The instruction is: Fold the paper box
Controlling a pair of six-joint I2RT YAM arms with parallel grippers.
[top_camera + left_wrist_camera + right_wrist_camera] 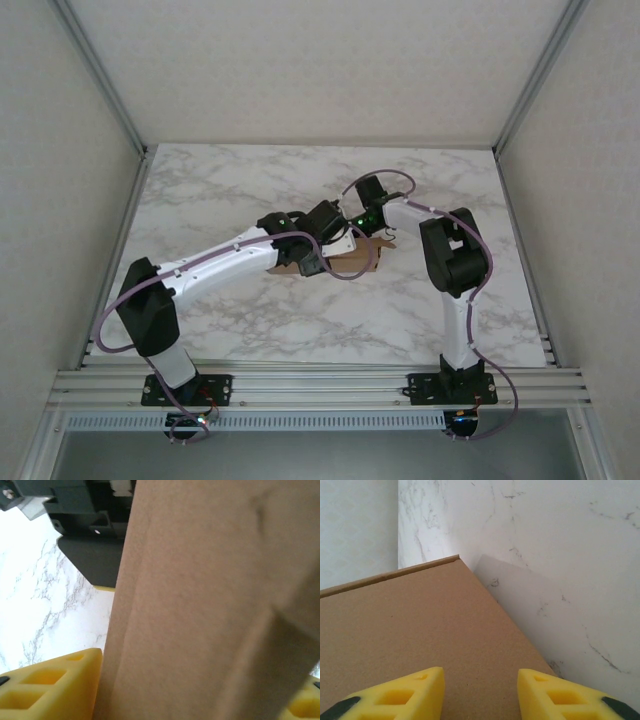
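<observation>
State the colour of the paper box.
Plain brown, unprinted; the paper box shows best in the right wrist view.

Paper box [358,263] on table [230,185], beneath left end effector [195,700], right end effector [480,686]

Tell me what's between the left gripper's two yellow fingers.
A brown panel of the paper box stands between the two fingers of the left gripper, as the left wrist view shows.

matt cardboard paper box [420,630], glossy marble table [570,555]
</observation>
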